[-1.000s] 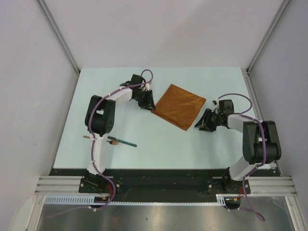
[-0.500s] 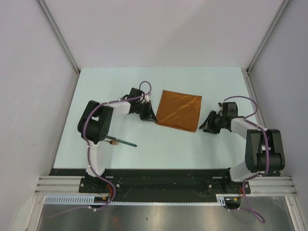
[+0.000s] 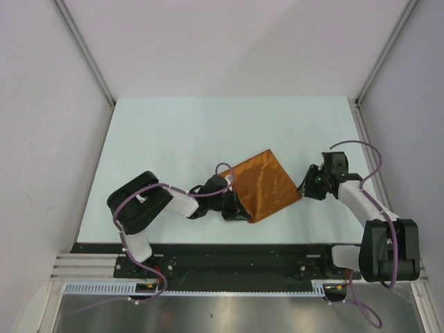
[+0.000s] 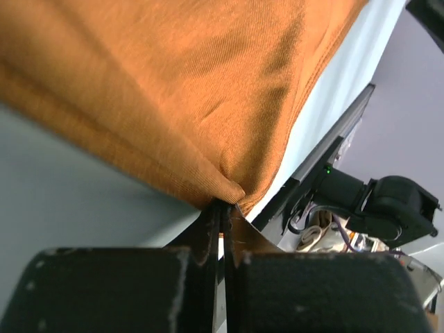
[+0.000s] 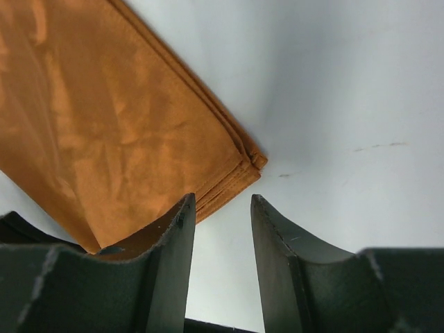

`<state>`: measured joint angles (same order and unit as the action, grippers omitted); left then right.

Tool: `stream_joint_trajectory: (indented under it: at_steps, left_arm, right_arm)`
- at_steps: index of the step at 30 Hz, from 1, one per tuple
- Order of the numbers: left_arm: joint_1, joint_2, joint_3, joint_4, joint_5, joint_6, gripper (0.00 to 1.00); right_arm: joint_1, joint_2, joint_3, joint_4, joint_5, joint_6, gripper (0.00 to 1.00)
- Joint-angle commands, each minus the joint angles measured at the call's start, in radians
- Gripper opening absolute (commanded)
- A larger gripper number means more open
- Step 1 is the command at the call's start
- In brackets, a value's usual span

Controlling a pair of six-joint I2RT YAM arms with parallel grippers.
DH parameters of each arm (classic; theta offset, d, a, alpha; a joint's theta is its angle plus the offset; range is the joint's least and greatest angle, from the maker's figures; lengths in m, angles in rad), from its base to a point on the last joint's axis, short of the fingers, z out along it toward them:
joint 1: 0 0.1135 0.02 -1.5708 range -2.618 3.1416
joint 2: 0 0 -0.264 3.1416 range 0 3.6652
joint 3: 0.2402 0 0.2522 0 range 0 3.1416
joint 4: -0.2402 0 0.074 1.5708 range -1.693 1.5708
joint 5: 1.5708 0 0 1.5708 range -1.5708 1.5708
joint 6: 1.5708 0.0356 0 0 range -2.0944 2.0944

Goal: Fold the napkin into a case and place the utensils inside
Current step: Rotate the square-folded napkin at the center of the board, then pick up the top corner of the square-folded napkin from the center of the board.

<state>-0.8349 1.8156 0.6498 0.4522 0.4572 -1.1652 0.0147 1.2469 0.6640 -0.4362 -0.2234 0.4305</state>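
The napkin (image 3: 263, 182), a folded rust-orange square, now lies nearer the near edge of the table (image 3: 173, 132) than a second ago, turned so that its corners point near and far; one of its near corners rides slightly lifted, with a ridge of cloth running up from it.

The left gripper (image 4: 223, 208), which a second ago stands spread beside the cloth's left edge, is now pressed together on that near-left corner; the wrist view shows the cloth's tip nipped between the closed jaws. I judge this as a drag to bring the napkin within easy reach of both arms, so the folding into a case is only beginning; the utensils are not visible now, the left arm lying across where they sit.

The right gripper (image 5: 222, 201) is spread and holds nothing; the layered right corner sits just ahead of its gap, one finger overlapping the cloth's edge.

The left arm lies low along the near side, elbow to the left, reaching right; the right arm is bent, elbow out to the right, wrist bent left toward the cloth.
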Motion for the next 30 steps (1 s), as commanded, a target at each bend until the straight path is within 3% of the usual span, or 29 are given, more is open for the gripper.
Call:
stream_joint_trajectory:
  at_steps: [1,12,30]
  left_arm:
    - [0.003,-0.082,-0.006,-0.098,-0.127,0.019,0.00]
    - [0.002,-0.079,-0.012,-0.110,-0.111,0.048,0.00]
    - [0.003,-0.044,-0.006,-0.095,-0.088,0.053,0.00]
  right_arm:
    - [0.027,0.011,0.051,-0.036,0.065,-0.032,0.42]
    - [0.056,0.129,0.060,0.043,0.045,-0.044,0.39]
    - [0.110,0.166,0.114,0.025,0.139,-0.032,0.30]
